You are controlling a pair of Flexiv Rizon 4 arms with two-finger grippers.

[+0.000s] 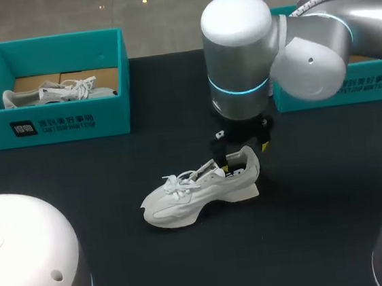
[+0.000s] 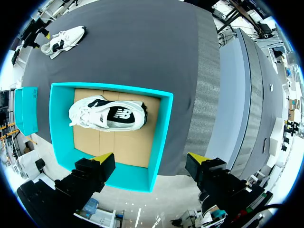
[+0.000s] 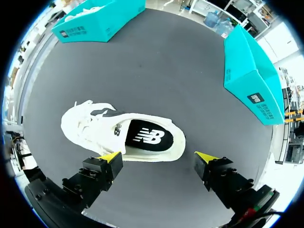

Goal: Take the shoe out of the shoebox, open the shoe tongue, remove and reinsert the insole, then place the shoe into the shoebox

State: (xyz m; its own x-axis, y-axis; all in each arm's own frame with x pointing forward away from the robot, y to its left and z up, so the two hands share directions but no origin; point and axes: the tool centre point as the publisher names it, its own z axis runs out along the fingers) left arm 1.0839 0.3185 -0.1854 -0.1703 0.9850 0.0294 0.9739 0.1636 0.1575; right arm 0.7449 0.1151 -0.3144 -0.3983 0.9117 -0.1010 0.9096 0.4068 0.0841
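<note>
A white shoe (image 1: 200, 193) stands upright on the dark table, toe pointing left. In the right wrist view, a black insole (image 3: 147, 137) shows inside the shoe (image 3: 95, 126). My right gripper (image 3: 158, 156) hangs open just above the heel, both yellow tips clear of the shoe; in the head view the right gripper (image 1: 244, 145) is right behind the heel. The teal shoebox (image 1: 59, 126) at the back left holds a second white shoe (image 1: 59, 92). My left gripper (image 2: 152, 159) stands open high above this shoebox (image 2: 159, 137) and holds nothing.
A second teal box (image 1: 336, 90) stands at the back right, behind my right arm; the right wrist view shows this box (image 3: 249, 71) beyond the shoe. My arms' white housings (image 1: 25, 256) fill the near corners. Bare dark tabletop (image 1: 123, 273) lies around the shoe.
</note>
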